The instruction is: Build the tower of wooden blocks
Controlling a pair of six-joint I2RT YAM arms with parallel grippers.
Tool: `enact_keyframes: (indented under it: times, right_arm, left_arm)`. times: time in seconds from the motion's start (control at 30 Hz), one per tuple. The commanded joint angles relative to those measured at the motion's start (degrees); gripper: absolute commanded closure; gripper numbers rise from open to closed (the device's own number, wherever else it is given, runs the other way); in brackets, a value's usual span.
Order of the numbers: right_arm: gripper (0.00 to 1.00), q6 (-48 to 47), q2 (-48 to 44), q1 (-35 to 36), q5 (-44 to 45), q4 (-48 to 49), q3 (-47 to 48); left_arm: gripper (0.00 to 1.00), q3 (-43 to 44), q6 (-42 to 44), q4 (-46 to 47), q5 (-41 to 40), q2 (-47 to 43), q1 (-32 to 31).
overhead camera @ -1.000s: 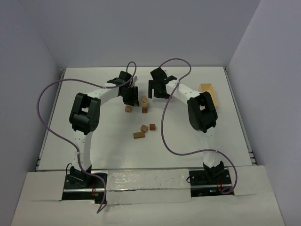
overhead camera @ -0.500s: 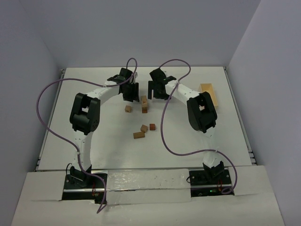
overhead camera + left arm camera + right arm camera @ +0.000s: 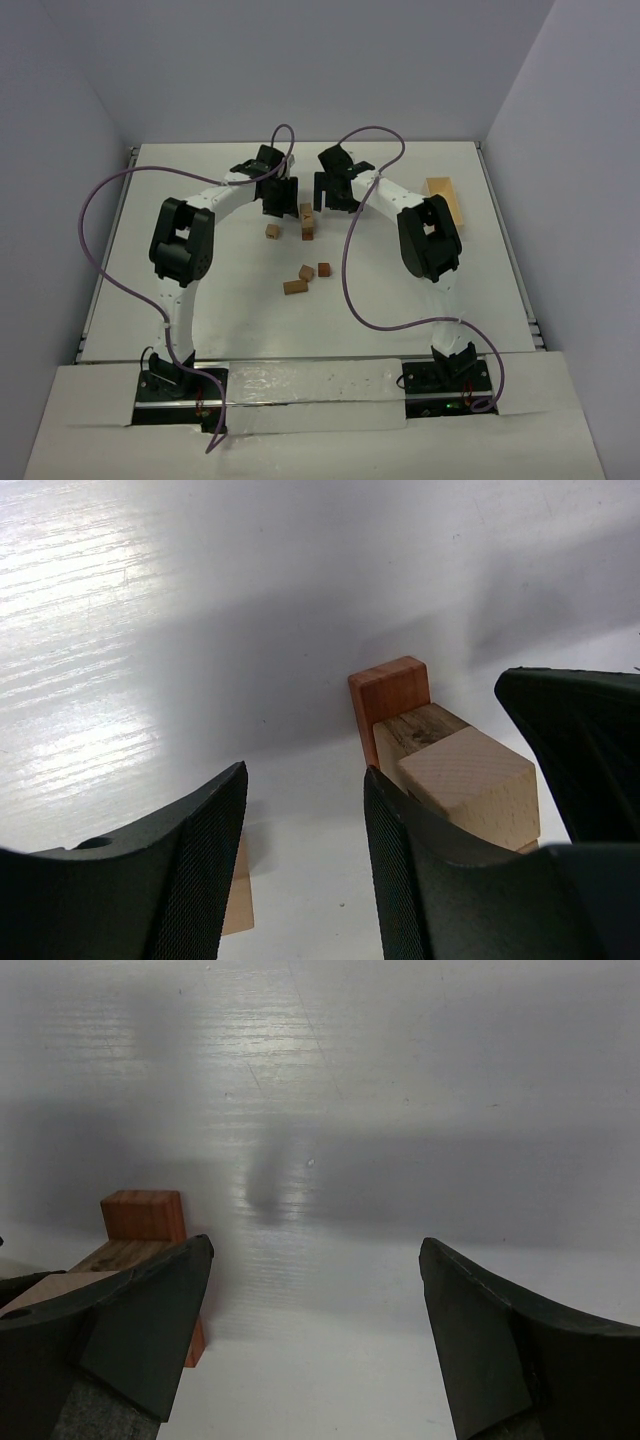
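The tower (image 3: 308, 222) stands at the table's middle back, a short stack of wood blocks. In the left wrist view it shows a reddish-brown block (image 3: 390, 693), a dark weathered one and a pale cube (image 3: 466, 778) on top. My left gripper (image 3: 283, 203) hangs just left of the tower, open, with only bare table between its fingers (image 3: 305, 865). My right gripper (image 3: 331, 196) is wide open just right of the tower, holding nothing (image 3: 315, 1260); the tower (image 3: 144, 1216) peeks past its left finger. One tan block (image 3: 272, 231) lies left of the stack.
Three loose wood blocks lie nearer the arms: a tan one (image 3: 307, 272), a reddish one (image 3: 324, 269) and a tan bar (image 3: 294, 287). A pale wooden tray (image 3: 445, 200) sits at the right side. Purple cables loop over both arms.
The left gripper's jaws have spread apart and it has drawn slightly back from the tower. The stack stands on its own. The right arm has not moved.
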Motion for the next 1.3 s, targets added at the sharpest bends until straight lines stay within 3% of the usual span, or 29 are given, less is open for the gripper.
enact_keyframes:
  times: [0.0,1.27]
  right_arm:
    - [0.09,0.5,0.6,0.4,0.1,0.4,1.3]
    - [0.08,-0.8,-2.0,-0.1,-0.2,2.2,-0.4]
  left_arm:
    - [0.42,3.0,0.7,-0.4,-1.1,-0.2,-0.6]
    - [0.37,1.9,2.7,-0.4,-3.7,-2.9,-0.8]
